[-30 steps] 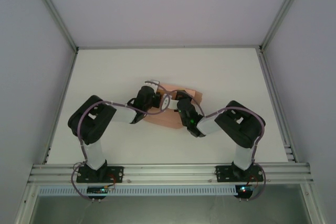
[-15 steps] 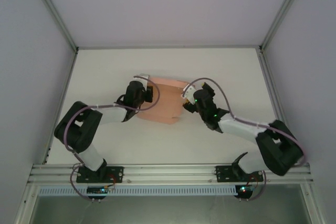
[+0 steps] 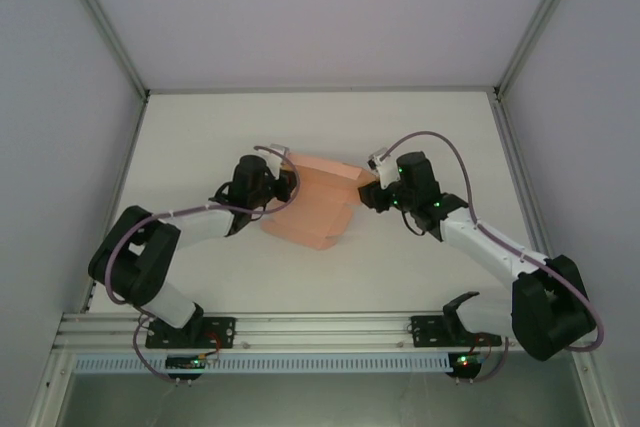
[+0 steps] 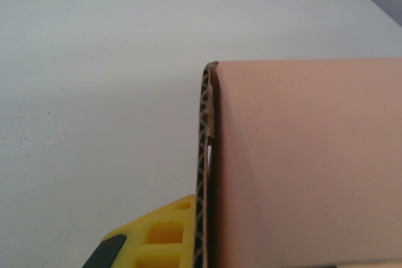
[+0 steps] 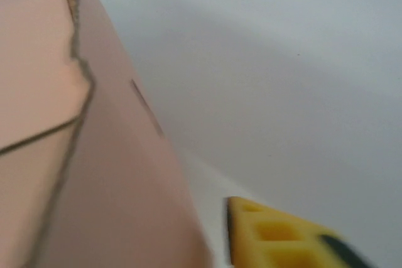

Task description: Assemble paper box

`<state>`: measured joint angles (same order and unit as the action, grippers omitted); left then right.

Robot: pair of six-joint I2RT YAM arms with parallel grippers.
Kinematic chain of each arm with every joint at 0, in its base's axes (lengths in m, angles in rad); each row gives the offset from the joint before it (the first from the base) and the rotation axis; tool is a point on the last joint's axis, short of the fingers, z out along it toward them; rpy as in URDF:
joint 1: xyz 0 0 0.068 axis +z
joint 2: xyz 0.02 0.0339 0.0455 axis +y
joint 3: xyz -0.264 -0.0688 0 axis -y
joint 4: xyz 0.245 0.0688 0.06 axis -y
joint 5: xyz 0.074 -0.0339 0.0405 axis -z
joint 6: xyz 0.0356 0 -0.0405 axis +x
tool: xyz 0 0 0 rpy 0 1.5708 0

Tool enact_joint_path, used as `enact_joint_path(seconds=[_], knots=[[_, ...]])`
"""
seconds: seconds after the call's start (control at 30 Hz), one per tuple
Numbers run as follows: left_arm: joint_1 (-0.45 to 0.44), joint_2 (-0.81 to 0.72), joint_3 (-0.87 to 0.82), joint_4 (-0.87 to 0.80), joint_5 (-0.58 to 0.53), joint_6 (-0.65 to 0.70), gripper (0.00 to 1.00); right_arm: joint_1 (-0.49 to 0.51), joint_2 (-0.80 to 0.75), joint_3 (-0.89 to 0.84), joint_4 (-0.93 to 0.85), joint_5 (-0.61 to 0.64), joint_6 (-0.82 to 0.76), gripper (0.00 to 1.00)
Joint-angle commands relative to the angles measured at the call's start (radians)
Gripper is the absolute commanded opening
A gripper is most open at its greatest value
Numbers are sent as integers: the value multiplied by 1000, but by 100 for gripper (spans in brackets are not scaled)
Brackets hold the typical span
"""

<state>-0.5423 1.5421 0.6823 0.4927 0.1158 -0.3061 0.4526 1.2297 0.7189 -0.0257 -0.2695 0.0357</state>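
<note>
We see the paper box (image 3: 315, 202) lying on the white surface (image 3: 200, 137), about midway between the near and far edges and between the 2 arms. It is salmon-pink card, with a broad upper face and a darker strip along its far side. The left gripper (image 3: 286, 180) meets the box at its far left corner, and the right gripper (image 3: 373, 190) sits at its far right corner.

From the left wrist, the box (image 4: 301, 155) takes the right half, its corrugated cut edge running up the middle. The yellow left pad (image 4: 157, 240) lies against that edge at the bottom, and the left jaws are closed on the card wall.

The right wrist view is blurred. There the box (image 5: 94, 155) slopes across the left side, with a cut line on its face. The yellow right pad (image 5: 276, 233) lies just beside the box, a sliver of white surface between them. The right jaws are partly open.
</note>
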Motion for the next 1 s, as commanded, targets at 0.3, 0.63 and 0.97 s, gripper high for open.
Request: enact_joint_path(seconds=[0.3,0.63,0.97], knots=[[4,17,107,-289,-592,-200,2,2,-16,-76,98,48,23,0],[-13,8,81,-199,-461,-109,0,-1,39,-62,159,94,58,5],[-79,-88,-3,-96,-393,-112,0,-32,15,2,183,122,199,99]])
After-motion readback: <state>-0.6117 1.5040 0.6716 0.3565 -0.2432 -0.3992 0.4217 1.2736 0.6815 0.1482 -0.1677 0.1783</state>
